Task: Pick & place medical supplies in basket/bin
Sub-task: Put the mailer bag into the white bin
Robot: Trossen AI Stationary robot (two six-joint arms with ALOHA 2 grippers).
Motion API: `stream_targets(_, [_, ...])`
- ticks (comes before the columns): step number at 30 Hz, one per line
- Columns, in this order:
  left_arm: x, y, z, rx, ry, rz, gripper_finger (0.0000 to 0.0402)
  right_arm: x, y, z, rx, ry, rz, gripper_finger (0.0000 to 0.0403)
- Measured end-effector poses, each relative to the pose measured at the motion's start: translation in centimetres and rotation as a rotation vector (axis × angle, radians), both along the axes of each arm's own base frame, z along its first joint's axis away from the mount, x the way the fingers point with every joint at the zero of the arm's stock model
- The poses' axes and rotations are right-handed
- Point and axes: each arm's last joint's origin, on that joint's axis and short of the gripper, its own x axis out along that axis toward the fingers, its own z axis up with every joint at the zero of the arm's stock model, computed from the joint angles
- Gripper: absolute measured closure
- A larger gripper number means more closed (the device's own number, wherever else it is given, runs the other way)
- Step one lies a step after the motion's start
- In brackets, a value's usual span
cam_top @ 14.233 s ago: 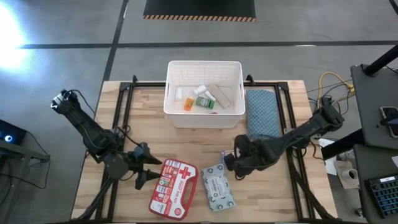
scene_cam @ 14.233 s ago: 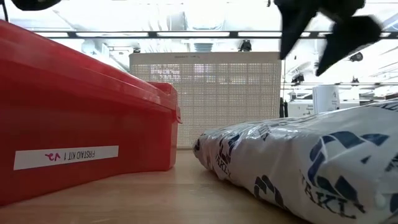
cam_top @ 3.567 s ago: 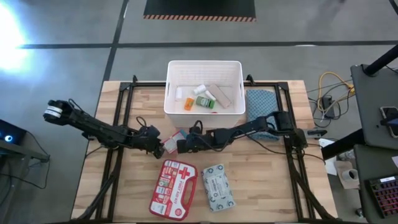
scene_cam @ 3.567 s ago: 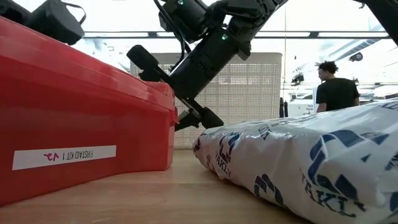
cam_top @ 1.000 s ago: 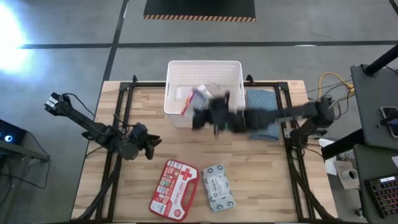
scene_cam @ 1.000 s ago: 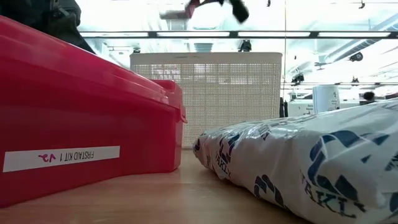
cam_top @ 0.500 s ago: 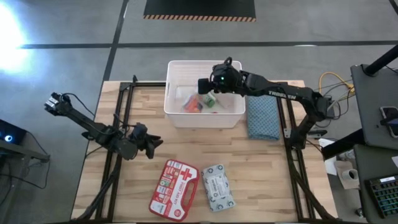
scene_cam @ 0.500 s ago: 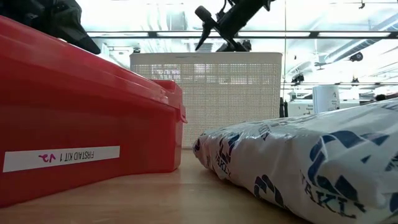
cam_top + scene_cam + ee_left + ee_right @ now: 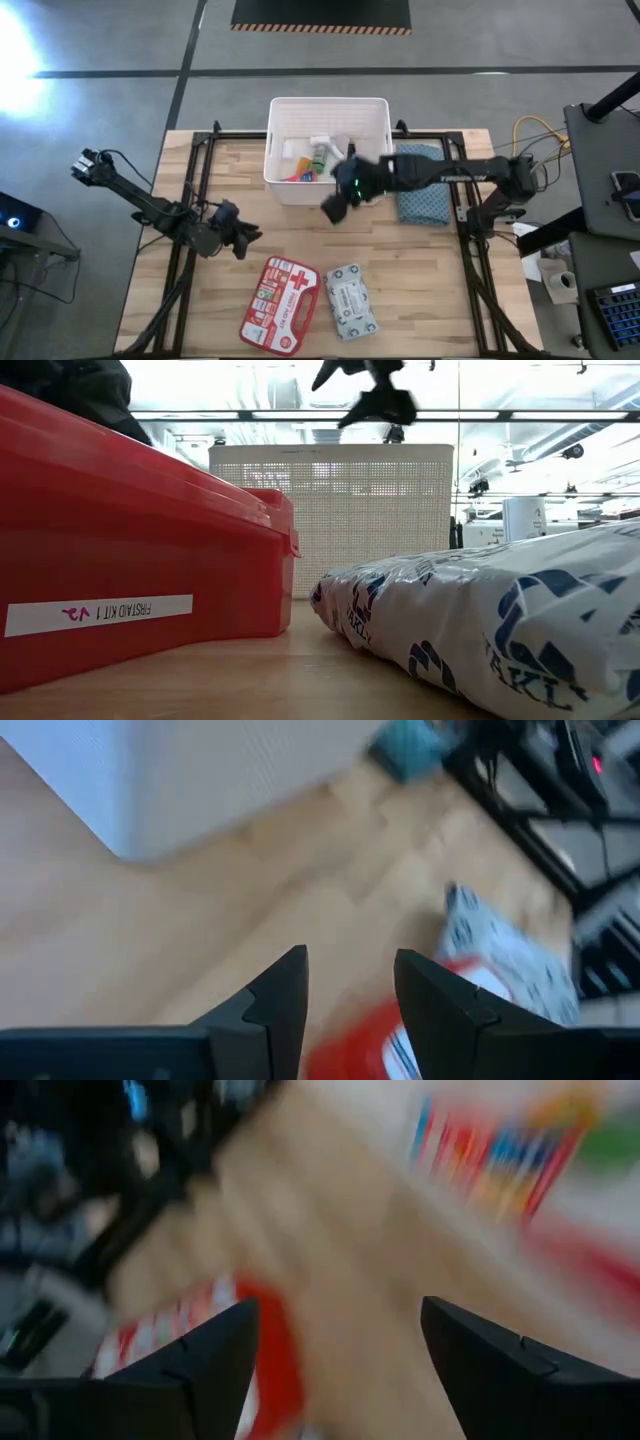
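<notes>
Supplies already sit in the white bin (image 9: 328,145) at the bench's (image 9: 250,270) far edge. My right tool (image 9: 336,206) hangs just in front of the bin, fingers spread and empty. My left tool (image 9: 243,238) waits over the bench's left side, jaws parted, nothing between them. Near the front edge the red first-aid case (image 9: 279,304) and the wipes pack (image 9: 351,301) lie side by side.

The red first-aid case (image 9: 130,550) carried a white label, mirrored, apparently reading "FIRSTAID KIT 1 V2". The wipes pack (image 9: 500,625) showed partial blue lettering.
</notes>
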Motion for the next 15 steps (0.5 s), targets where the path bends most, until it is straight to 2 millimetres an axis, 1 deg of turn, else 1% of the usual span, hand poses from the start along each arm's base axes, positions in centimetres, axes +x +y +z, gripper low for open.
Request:
stream_targets(3, [0.1,-0.4,-0.2,-0.057,0.044,-0.088,0.0270,-0.3,3.3,-1.6,0.150,0.126,0.032,0.0142])
stream_targets(5, [0.2,-0.6,-0.6,-0.083,0.083,-0.142,0.0270,-0.5,5.5,-2.6,0.210,0.194,0.043,0.0144])
stream_targets(9, [0.5,-1.1,-1.7,-0.066,0.172,-0.240,0.0269,-1.0,9.6,-4.6,0.287,0.287,0.016,0.0140])
stream_targets(15, [1.0,-1.6,-2.9,-0.075,0.252,-0.287,0.0269,-2.5,15.1,-8.5,0.372,0.454,-0.093,0.0125])
